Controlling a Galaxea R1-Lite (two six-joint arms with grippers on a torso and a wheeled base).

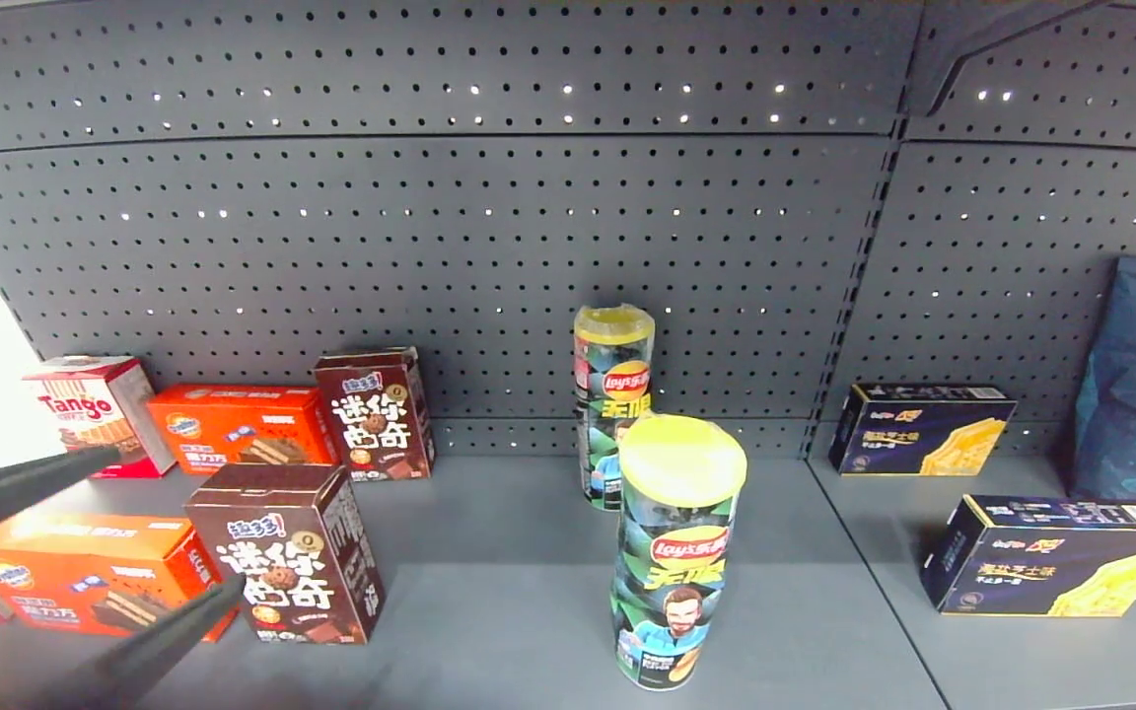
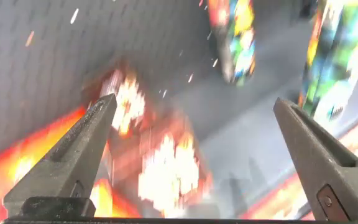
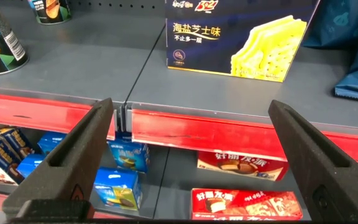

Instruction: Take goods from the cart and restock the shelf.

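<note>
- Grey pegboard (image 1: 430, 247) is seen behind the shelf (image 1: 529, 592); a chip can (image 1: 676, 552) stands mid-shelf and a brown box (image 1: 292, 552) at the left.
- Left gripper (image 2: 194, 106) is held wide apart, with the brown box blurred between its fingers.
- Right gripper (image 3: 191, 109) is spread open before the shelf's red edge (image 3: 197, 130); a dark blue box (image 3: 241, 37) stands beyond.

Every pack before me carries print. A red oval logo sits above yellow characters on the front chip can (image 1: 676, 552) and the rear chip can (image 1: 612, 394). Big white characters mark the near brown box (image 1: 287, 567) and the far brown box (image 1: 376, 414). The white box (image 1: 95, 406) bears a red word, and the dark blue box (image 3: 241, 37) has white characters.
</note>
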